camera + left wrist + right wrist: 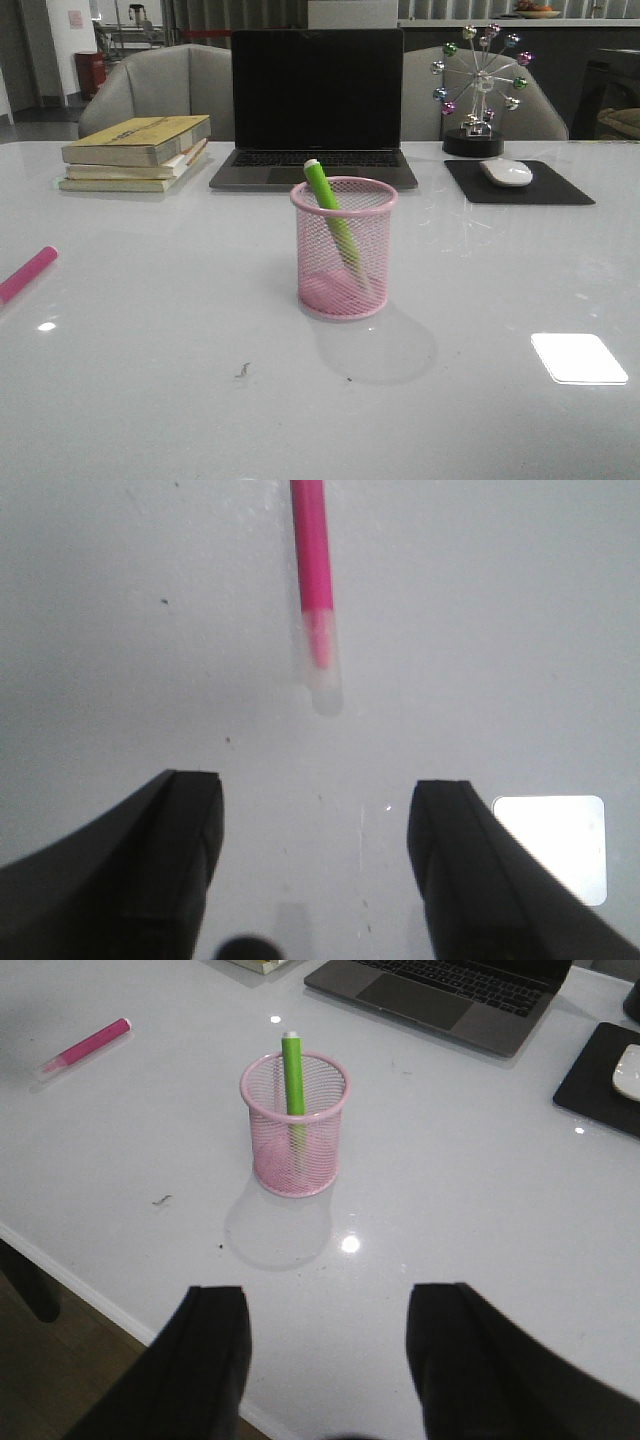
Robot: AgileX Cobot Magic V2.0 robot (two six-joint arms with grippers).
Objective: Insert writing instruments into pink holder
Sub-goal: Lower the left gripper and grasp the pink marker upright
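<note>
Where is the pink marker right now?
The pink marker lies flat on the table at the front view's far left edge, well left of the pink holder, outside it.

1. No text, brand, number or sign can be read in any of the views.
2. The top book of the stack of books [137,140] has faint dark marks on its yellow cover, too blurred to read.
3. The laptop [317,108] has a black screen and shows no legible logo; its key legends are too small to tell.
4. A white sheet on the far wall [76,18] bears reddish marks that cannot be read.
</note>
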